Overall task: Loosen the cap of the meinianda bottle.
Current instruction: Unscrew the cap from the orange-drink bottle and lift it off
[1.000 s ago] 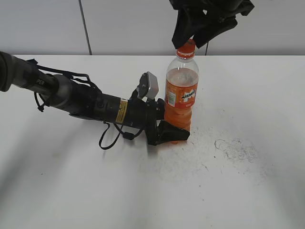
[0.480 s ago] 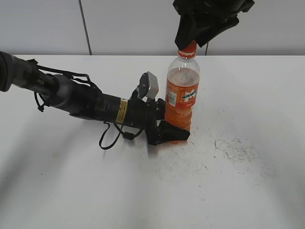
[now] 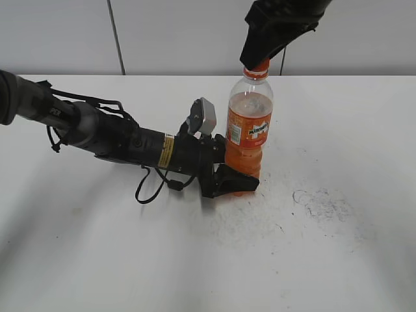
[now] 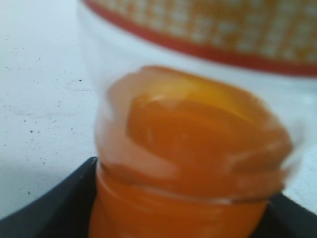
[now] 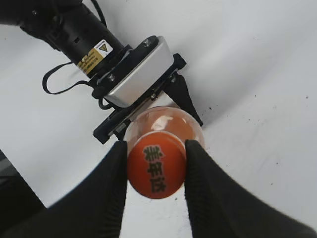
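The meinianda bottle [image 3: 247, 130] stands upright on the white table, orange drink inside and an orange label. My left gripper [image 3: 234, 181] is shut on the bottle's lower body; the left wrist view shows the orange bottle [image 4: 188, 163] filling the frame between the black jaws. The orange cap [image 3: 257, 65] tops the bottle. My right gripper [image 3: 260, 57] comes down from above and its two black fingers are shut on the cap [image 5: 156, 169], one on each side; dark characters are printed on the cap's top.
The left arm [image 3: 110, 136] lies low across the table from the left, with a loose black cable [image 3: 146, 188]. The table surface [image 3: 322, 201] is scuffed with dark marks right of the bottle. A grey wall stands behind.
The right gripper has turned over the cap, closing onto it. The bottle and the left arm have stayed in place.
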`<state>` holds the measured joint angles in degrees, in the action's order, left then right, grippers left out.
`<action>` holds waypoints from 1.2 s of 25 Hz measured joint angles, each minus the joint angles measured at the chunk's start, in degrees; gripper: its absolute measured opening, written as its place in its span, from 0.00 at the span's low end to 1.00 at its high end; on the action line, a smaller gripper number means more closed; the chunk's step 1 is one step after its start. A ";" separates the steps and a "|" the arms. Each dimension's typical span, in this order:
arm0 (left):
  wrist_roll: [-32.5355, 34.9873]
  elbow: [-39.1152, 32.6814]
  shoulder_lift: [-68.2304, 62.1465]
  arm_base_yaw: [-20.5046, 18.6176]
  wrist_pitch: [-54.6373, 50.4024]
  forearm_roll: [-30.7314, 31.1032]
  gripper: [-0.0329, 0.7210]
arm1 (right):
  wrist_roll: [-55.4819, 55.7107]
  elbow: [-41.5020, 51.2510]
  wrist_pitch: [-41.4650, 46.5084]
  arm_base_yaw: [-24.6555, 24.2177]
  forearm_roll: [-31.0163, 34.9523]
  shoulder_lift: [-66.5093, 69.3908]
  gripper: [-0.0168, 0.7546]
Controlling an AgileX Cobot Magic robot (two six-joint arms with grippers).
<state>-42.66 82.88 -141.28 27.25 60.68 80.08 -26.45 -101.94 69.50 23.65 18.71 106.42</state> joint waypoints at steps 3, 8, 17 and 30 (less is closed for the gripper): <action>0.00 0.00 0.00 0.00 0.00 0.00 0.79 | -10.74 0.00 0.00 0.00 0.25 0.00 0.36; 0.00 0.00 0.00 0.00 0.00 0.00 0.79 | -25.27 0.00 0.00 0.00 1.47 0.00 0.36; 0.00 0.00 0.00 0.00 0.00 0.16 0.79 | -35.45 0.00 0.17 0.00 3.83 0.00 0.36; 0.00 0.00 0.00 0.00 0.00 0.21 0.79 | -29.74 0.00 -0.08 -0.20 4.43 -3.29 0.36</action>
<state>-42.66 82.88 -141.28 27.25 60.68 80.29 -56.18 -101.94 69.42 23.45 23.13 103.13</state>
